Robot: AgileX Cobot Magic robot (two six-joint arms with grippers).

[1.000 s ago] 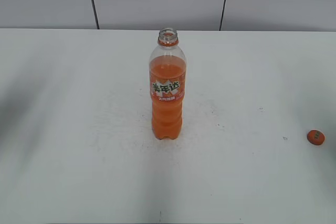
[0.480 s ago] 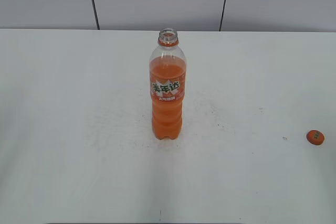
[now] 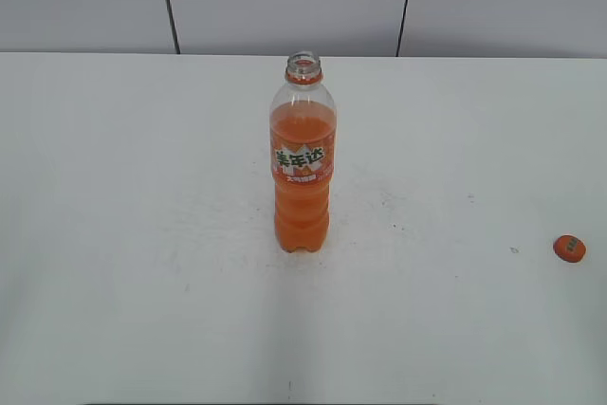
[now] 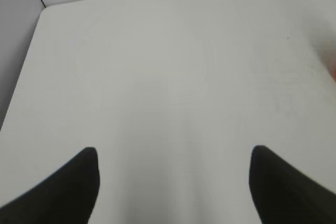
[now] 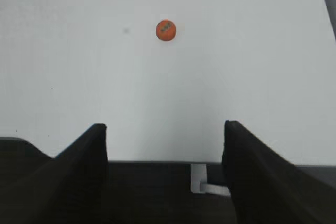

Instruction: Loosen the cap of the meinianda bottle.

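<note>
The meinianda bottle (image 3: 303, 163) stands upright in the middle of the white table, with orange drink, an orange label and an open neck with no cap on it. The small orange cap (image 3: 569, 248) lies flat on the table at the far right; it also shows in the right wrist view (image 5: 166, 30), well ahead of my right gripper (image 5: 165, 129), which is open and empty over the table's front edge. My left gripper (image 4: 173, 156) is open and empty above bare table. Neither gripper shows in the exterior view.
The white table (image 3: 142, 187) ends at a grey panelled wall at the back. In the left wrist view the table's rounded far left corner (image 4: 44, 10) shows. In the right wrist view a dark strip (image 5: 157, 187) lies below the table's front edge.
Faint shadows at the left and right of the table in the oldest frame have gone. The bottle and the cap have not moved.
</note>
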